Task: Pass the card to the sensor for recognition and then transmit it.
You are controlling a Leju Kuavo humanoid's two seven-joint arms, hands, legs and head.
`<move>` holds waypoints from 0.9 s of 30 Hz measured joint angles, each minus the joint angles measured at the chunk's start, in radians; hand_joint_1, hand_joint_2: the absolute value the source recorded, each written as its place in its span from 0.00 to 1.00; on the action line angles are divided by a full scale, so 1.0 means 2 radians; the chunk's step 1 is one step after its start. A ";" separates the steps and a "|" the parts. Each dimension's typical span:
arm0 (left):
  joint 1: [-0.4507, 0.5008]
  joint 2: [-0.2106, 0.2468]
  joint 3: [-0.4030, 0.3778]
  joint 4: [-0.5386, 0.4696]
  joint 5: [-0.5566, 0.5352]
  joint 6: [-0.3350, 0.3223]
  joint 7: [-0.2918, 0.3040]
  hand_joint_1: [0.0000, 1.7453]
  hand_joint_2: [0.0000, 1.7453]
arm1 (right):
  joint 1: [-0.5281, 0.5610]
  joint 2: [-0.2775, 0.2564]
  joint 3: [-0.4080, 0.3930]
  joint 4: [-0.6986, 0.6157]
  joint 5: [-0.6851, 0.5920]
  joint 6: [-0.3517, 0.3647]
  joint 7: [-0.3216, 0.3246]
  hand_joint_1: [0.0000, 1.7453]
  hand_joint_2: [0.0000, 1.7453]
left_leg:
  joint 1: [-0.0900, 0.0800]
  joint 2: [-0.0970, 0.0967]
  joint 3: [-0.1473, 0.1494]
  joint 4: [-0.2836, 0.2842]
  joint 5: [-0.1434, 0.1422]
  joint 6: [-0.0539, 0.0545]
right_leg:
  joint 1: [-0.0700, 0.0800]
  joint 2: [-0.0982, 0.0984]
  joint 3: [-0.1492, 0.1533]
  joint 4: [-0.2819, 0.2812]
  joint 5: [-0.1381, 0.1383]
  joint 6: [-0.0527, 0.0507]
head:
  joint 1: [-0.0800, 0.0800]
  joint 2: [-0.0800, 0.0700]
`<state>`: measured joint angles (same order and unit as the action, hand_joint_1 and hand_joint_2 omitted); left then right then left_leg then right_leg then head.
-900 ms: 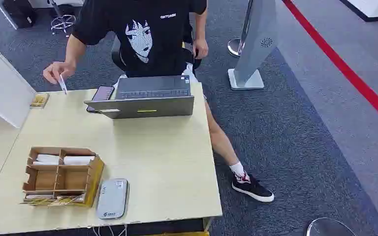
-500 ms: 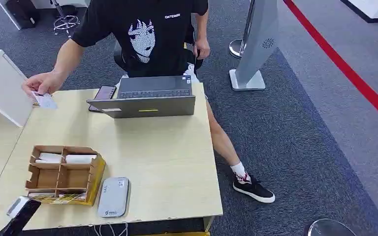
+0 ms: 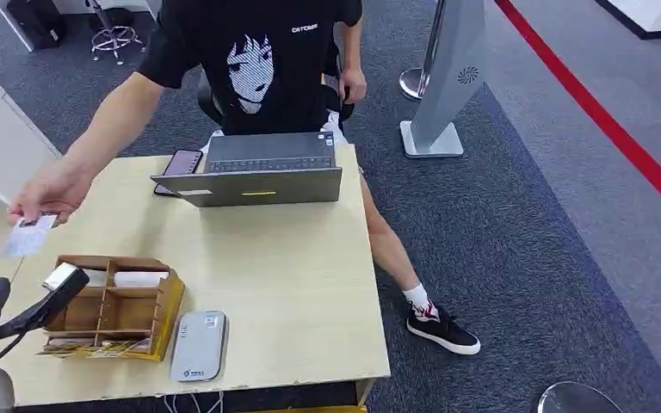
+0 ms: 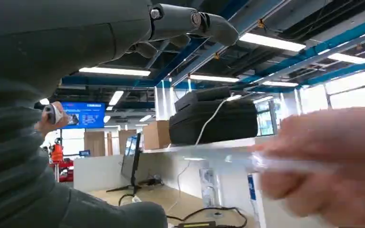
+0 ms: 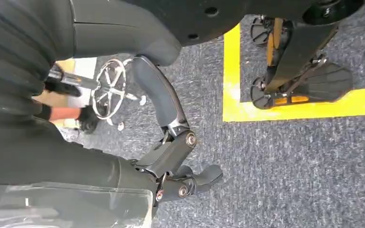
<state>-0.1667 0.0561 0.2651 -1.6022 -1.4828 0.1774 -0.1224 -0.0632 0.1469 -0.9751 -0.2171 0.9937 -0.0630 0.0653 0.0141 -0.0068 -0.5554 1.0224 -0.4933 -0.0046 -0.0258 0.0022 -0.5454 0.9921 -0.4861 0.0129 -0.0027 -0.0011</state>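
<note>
A person across the table holds a white card (image 3: 27,235) out in one hand (image 3: 47,200), low over the table's left edge. My left hand (image 3: 4,311) is raised at the lower left just below the card, fingers spread, holding nothing and apart from the card. In the left wrist view my left hand (image 4: 76,47) sits beside the person's blurred hand (image 4: 332,166) and the card (image 4: 290,164). The grey sensor pad (image 3: 196,346) lies flat near the table's front edge. My right hand (image 5: 168,161) hangs over the carpet, empty, its fingers loosely bent.
A wooden organizer (image 3: 112,305) with several compartments stands left of the sensor. A laptop (image 3: 258,172) and a phone (image 3: 179,163) lie at the table's far side, in front of the person. A white box (image 3: 0,142) stands at the far left. A grey kiosk stand (image 3: 447,77) is on the carpet.
The person's hand has brought the card from the far left corner down towards me. My left hand has risen into view at the lower left, up beside the organizer.
</note>
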 joint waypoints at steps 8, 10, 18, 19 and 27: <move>-0.006 0.001 -0.033 0.006 -0.001 0.000 0.010 1.00 1.00 | 0.000 -0.001 0.000 0.000 0.002 -0.004 0.008 0.00 1.00 | 0.000 0.000 0.000 0.000 0.000 0.000 | 0.000 0.001 0.000 0.000 0.000 0.000 | 0.000 0.000; -0.006 0.001 -0.037 0.006 0.000 0.001 0.010 1.00 1.00 | 0.000 -0.001 0.000 0.000 0.003 -0.004 0.005 0.00 1.00 | 0.000 0.000 0.000 0.000 0.000 0.000 | 0.000 0.001 0.000 0.000 0.000 0.000 | 0.000 0.000; -0.001 0.001 -0.051 -0.008 0.001 0.005 0.005 1.00 1.00 | 0.000 -0.001 0.000 0.000 0.004 -0.003 -0.002 0.00 1.00 | 0.000 0.000 0.000 0.000 0.000 0.000 | 0.000 0.001 0.000 0.000 0.000 0.000 | 0.000 0.000; -0.001 0.001 -0.054 -0.011 0.001 0.005 0.005 1.00 1.00 | 0.000 -0.001 0.000 0.000 0.005 -0.003 -0.002 0.00 1.00 | 0.000 0.000 0.000 0.000 0.000 0.000 | 0.000 0.001 0.000 0.000 0.000 0.000 | 0.000 0.000; 0.016 -0.013 -0.075 -0.059 0.006 0.023 -0.006 1.00 1.00 | 0.000 -0.001 -0.001 0.000 0.005 -0.005 0.005 0.00 1.00 | 0.000 0.000 0.000 0.000 0.000 0.000 | 0.000 0.001 0.000 0.000 0.000 0.000 | 0.000 0.000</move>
<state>-0.1354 0.0293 0.1152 -1.7205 -1.4698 0.2228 -0.1351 -0.0628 0.1450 -0.9770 -0.2171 1.0040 -0.0721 0.0752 0.0141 -0.0060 -0.5558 1.0224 -0.4942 -0.0042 -0.0258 0.0034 -0.5459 0.9920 -0.4863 0.0130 -0.0031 -0.0011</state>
